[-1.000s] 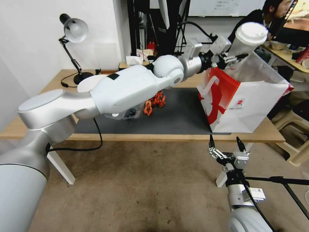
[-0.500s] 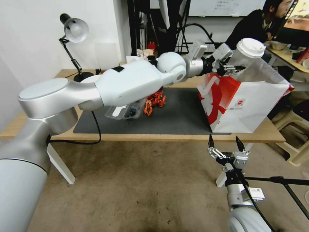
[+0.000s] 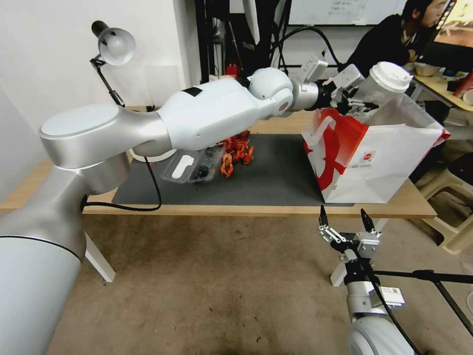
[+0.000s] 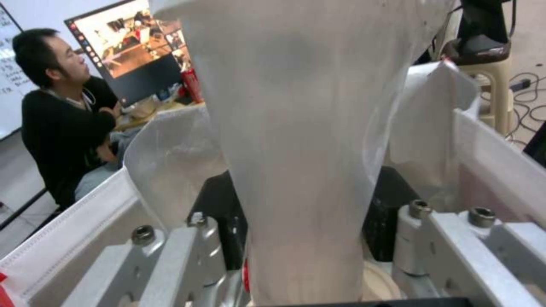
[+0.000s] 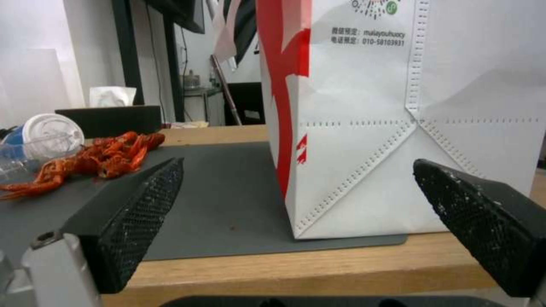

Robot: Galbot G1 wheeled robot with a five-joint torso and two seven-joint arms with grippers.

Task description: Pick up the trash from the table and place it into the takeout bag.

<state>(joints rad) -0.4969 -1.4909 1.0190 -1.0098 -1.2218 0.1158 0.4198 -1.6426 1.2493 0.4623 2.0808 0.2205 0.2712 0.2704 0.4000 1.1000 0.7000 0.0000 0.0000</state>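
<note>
Trash in my grip right now is the tall clear plastic cup with a white lid [image 3: 382, 86], clamped at its lower body between my left gripper [image 3: 355, 100] fingers. Its long axis tilts up and away from my wrist, lid end farthest out, and it hangs just above the open mouth of the boxy red-and-white paper takeout bag [image 3: 367, 158], whose thin white walls and clear plastic lining spread directly below my fingers. My right gripper [image 3: 345, 222] idles low in front of the light-wood table [image 3: 246, 209], jaws wide apart, facing the bag's side. Behind my left arm, on the dark grey mat [image 3: 276, 177], red crayfish shells [image 3: 236, 150] and a clear flat tray [image 3: 189, 167] remain.
</note>
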